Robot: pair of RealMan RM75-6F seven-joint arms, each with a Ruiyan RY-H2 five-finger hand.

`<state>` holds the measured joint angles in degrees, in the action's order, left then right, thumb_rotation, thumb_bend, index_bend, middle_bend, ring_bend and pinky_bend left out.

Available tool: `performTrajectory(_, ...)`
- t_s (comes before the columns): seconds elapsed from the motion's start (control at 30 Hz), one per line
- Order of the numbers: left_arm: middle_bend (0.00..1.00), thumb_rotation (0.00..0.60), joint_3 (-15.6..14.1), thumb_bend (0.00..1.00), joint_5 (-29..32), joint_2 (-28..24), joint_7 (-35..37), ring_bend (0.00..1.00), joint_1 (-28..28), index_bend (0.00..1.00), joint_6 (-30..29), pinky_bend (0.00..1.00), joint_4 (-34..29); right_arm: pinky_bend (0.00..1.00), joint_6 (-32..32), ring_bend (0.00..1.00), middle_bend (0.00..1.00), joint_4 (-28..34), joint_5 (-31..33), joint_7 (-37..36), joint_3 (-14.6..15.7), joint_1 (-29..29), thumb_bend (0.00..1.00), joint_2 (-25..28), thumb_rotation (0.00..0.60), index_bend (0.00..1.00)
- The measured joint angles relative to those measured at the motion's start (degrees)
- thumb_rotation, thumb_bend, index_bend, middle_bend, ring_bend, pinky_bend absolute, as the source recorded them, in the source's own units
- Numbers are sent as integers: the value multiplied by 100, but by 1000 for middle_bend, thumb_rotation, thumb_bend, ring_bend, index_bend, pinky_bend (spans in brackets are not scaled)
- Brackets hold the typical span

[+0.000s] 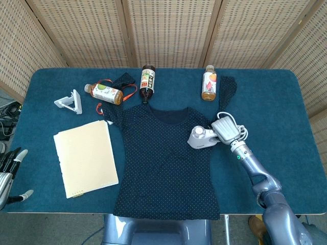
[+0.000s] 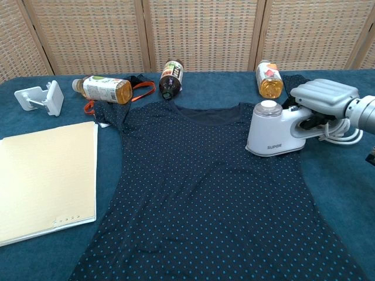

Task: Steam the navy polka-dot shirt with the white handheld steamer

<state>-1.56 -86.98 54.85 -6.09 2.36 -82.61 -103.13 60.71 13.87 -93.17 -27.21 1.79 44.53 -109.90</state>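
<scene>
The navy polka-dot shirt [image 1: 163, 163] [image 2: 199, 199] lies flat in the middle of the blue table, neck toward the far side. The white handheld steamer [image 1: 202, 138] [image 2: 275, 136] stands on the shirt's right shoulder area. My right hand [image 1: 226, 129] [image 2: 324, 96] grips its handle from the right, with the white cord looped behind it. My left hand [image 1: 9, 166] shows only at the head view's left edge, off the table, fingers apart and holding nothing.
Three bottles lie along the far side: a green-label bottle [image 1: 106, 92], a dark bottle [image 1: 147, 81] and an orange one [image 1: 209, 84]. A white stand [image 1: 70, 101] and a cream folder [image 1: 85, 157] sit at the left. An orange cord [image 1: 127, 92] lies by the left sleeve.
</scene>
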Motion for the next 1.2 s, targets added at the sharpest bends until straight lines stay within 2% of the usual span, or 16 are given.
performTrajectory(0.47,0,600,-14,0,-57,-41,98,0,-37,0,-90,0,12,1000,1043,778,669,591,-600,-10,413,189,1000,-97,600,757)
performTrajectory(0.7,0,600,-34,0,-101,-44,142,0,-48,0,-112,0,50,1000,1693,778,668,1195,-1079,51,751,234,1000,3,600,757)
performTrajectory(0.9,0,600,-46,0,-130,-38,163,0,-62,0,-139,0,79,1000,2044,778,668,1561,-1484,186,1062,259,1000,114,600,757)
performTrajectory(1.2,0,600,-50,0,-133,-23,124,0,-53,0,-125,0,72,1000,2331,779,667,1900,-1899,437,1354,268,1000,203,600,757)
